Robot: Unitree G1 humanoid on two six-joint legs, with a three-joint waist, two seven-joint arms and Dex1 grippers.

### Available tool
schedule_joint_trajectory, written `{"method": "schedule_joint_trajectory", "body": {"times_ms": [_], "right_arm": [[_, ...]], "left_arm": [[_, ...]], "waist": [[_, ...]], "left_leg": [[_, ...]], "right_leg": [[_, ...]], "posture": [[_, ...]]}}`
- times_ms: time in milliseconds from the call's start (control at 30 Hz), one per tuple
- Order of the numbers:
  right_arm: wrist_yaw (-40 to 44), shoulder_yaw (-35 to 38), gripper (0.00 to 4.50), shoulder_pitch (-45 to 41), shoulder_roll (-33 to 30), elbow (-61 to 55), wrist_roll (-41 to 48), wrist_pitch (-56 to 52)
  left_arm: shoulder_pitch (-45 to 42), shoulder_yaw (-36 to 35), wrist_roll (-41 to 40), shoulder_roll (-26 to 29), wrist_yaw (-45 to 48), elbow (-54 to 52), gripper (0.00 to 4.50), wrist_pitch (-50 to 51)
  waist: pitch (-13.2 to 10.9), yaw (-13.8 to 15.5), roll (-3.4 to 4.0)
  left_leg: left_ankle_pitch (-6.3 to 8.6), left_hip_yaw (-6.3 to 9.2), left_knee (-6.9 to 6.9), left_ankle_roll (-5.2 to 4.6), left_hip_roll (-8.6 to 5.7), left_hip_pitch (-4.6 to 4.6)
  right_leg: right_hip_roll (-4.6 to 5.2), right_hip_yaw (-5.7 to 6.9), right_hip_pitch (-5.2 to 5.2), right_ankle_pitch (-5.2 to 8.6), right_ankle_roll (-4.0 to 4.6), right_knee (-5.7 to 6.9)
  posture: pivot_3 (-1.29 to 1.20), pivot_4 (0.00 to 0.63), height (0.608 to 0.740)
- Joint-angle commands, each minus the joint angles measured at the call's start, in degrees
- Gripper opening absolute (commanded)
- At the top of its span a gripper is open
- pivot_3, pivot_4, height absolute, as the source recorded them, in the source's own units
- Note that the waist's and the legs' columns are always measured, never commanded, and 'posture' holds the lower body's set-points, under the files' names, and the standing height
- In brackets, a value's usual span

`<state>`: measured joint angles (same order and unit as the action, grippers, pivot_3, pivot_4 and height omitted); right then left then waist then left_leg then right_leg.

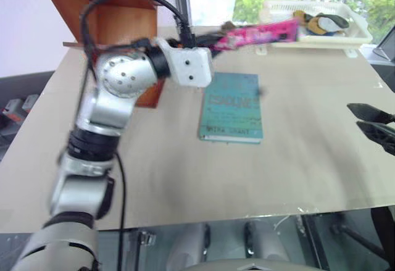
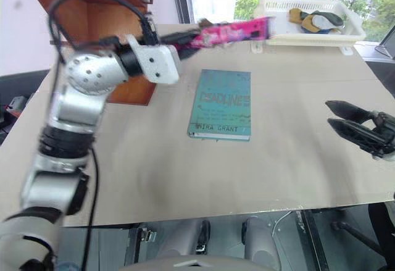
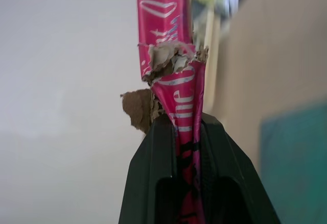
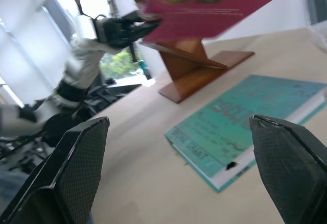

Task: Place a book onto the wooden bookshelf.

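**Left eye view: pink book held aloft over the table**

Showed a wide beige table (image 1: 185,172) under a bright window with green trees beyond. Carried a white basket (image 1: 321,18) at the far right corner and the wooden bookshelf (image 1: 114,12) at the far left corner. Had a teal-green book (image 2: 222,104) lying flat near the middle, spine toward the left edge.

Found the book (image 2: 231,34) raised clear of the table, above its far edge, just right of the wooden bookshelf. Lay roughly level, long axis running toward the basket, torn along the spine. Was clamped at its near end by the left gripper (image 3: 188,142). Hovered at the right edge: the right gripper (image 4: 179,168), fingers wide apart, empty.
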<state>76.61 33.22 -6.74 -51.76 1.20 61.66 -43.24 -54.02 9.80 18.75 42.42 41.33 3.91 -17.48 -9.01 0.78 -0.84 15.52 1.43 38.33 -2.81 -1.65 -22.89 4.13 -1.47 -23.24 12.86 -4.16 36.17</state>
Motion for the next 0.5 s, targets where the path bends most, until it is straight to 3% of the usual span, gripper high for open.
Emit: {"method": "schedule_joint_trajectory", "body": {"times_ms": [33, 133, 500], "right_arm": [[3.0, 2.9, 4.5, -1.6, 0.4, 1.0, 0.2, 3.3], [3.7, 2.4, 4.5, -3.1, -0.3, 3.2, 0.5, 2.2], [5.4, 0.4, 4.5, -7.8, -0.3, 8.3, -3.9, 5.2]], "left_arm": [[-3.6, -1.5, 4.8, 3.9, -3.8, 2.6, 0.13, -5.3], [-6.5, -2.8, 6.0, 7.9, -4.4, 3.7, 0.13, -9.0], [-5.0, -3.3, -7.7, 15.4, 7.3, 6.6, 0.13, -15.1]], "waist": [[0.0, 0.0, 0.0], [-0.1, 0.0, -0.07], [-0.1, -0.2, -0.04]], "left_leg": [[0.01, 0.0, 0.0, -0.01, 0.0, -0.01], [0.01, 0.04, 0.06, -0.03, -0.02, -0.11], [0.03, 0.03, 0.1, -0.06, 0.0, -0.08]], "right_leg": [[0.0, 0.01, 0.0, 0.0, -0.01, -0.02], [-0.01, 0.09, -0.02, 0.0, -0.02, -0.04], [-0.06, 0.12, -0.01, 0.0, -0.03, 0.0]], "posture": [[0.0, 0.15, 0.74], [0.0, 0.15, 0.74], [0.0, 0.15, 0.74]]}}
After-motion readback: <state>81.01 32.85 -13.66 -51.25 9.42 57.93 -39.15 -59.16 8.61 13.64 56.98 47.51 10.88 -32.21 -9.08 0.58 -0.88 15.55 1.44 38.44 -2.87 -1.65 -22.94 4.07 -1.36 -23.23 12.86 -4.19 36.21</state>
